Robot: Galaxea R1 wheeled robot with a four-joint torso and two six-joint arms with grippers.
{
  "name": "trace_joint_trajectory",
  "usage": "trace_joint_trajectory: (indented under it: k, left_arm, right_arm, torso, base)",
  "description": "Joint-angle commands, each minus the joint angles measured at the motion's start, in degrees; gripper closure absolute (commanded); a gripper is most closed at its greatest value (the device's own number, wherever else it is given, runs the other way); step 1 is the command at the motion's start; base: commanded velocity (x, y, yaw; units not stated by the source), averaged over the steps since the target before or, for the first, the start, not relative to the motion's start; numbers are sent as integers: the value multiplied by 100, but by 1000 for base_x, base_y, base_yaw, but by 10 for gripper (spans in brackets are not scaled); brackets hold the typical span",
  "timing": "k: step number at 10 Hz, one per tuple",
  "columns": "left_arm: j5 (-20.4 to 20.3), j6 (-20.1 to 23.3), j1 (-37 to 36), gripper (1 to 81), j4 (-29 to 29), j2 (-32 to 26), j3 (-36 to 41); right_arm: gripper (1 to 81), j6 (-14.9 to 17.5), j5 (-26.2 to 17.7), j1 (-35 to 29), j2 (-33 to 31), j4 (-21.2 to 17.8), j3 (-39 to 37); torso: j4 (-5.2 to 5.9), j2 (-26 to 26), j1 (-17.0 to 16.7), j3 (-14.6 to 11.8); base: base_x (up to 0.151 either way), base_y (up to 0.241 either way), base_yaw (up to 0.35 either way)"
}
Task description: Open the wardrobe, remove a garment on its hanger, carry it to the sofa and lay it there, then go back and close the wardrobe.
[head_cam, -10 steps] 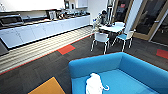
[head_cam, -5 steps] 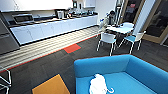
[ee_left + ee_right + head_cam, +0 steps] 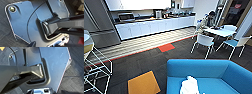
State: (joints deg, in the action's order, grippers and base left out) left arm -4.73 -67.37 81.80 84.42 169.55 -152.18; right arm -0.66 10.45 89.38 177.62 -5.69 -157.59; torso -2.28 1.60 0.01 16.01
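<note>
Garment: the white garment (image 3: 189, 86) lies bunched on the seat of the sofa, near the middle, so this part of the job looks done; no hanger can be made out in the heap.
Sofa: the blue sofa (image 3: 214, 71) sits low in the head view, its rounded back towards the kitchen; it is soft and broad, a fair place to lay clothing flat.
Fingers: I cannot tell whether either arm's fingers are released or clenched; both wrist views show mostly the robot's own dark plate above the dark carpet.
Floor: an orange carpet square (image 3: 143, 83) lies just beside the sofa, a red one (image 3: 166, 47) further off by the striped strip along the kitchen.
Room: white chairs (image 3: 204, 42) ring a white table (image 3: 219, 31) where a person (image 3: 209, 20) sits, well apart from the sofa.
Remaining: by my guess, only closing the wardrobe is left.
</note>
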Motion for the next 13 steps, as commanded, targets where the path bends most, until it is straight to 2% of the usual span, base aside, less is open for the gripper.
trace_joint_trajectory:
  k: [1,13]
  left_arm:
    - [201,22,-133,10,66,-8,-23]
    - [297,5,-160,10,22,123,-93]
  right_arm:
    - [10,13,-386,-38,39,24,36]
    - [10,13,-386,-73,13,16,10]
  torso:
    - [0,0,0,0]
    - [0,0,0,0]
  base:
    - [0,0,350]
    - [0,0,350]
